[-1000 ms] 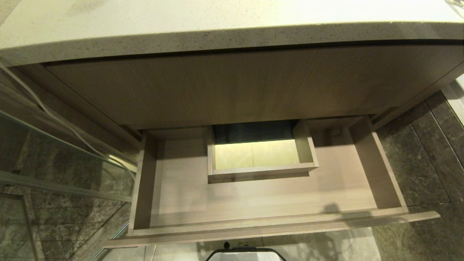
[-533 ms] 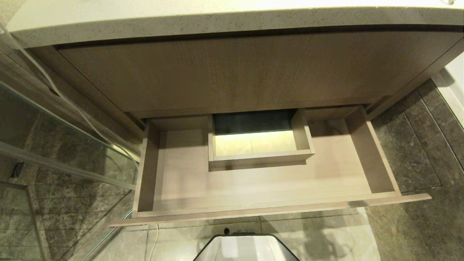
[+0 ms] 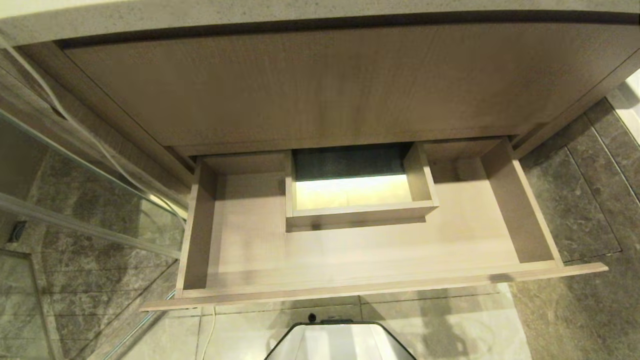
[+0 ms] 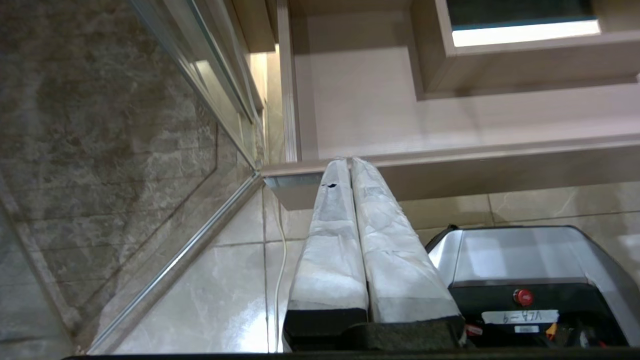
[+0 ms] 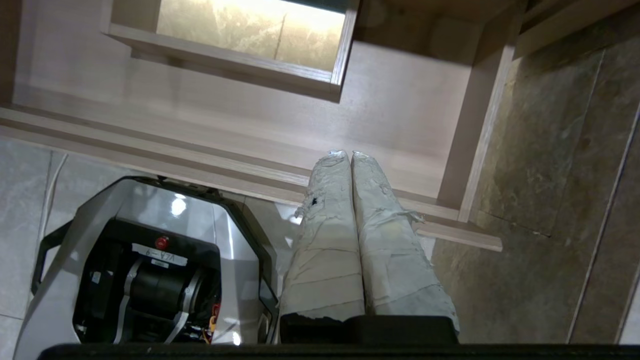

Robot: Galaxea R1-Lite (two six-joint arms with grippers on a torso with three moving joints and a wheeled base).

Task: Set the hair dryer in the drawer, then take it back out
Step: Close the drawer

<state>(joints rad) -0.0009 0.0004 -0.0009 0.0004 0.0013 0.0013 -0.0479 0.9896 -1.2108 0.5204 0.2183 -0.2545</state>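
Both grippers are pressed shut and empty: left gripper (image 4: 350,162) by the front left corner of the wide pale wood-grain drawer (image 3: 350,292), right gripper (image 5: 345,155) above its right end. Drawer's open, bare inside; hair dryer nowhere in view. Next, I reckon: find dryer first, w/ fingers spread. Wrist views show my silver base (image 5: 150,235); head view barely does.

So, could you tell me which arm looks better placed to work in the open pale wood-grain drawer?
Probably right: the right gripper, shut and empty, hangs above the drawer floor; the left gripper is at its front edge.
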